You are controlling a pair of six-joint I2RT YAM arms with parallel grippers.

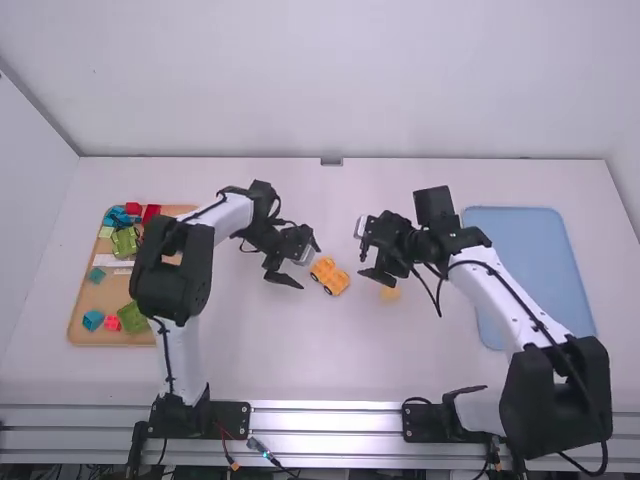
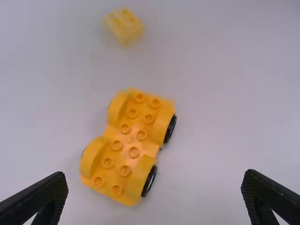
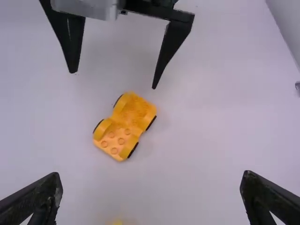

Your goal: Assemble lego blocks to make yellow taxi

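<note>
Between the left gripper [image 2: 156,180] and right gripper [image 3: 151,180], both spread wide and empty, sits the wheeled base [image 2: 130,140]. Grip the pale block [image 2: 124,26] nearby squarely, then press it down level; its hidden underside probably fits the studs [image 2: 134,152].

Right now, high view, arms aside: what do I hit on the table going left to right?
Wooden tray holding assorted blocks → yellow-orange wheeled base → small pale-yellow block → blue tray.
</note>
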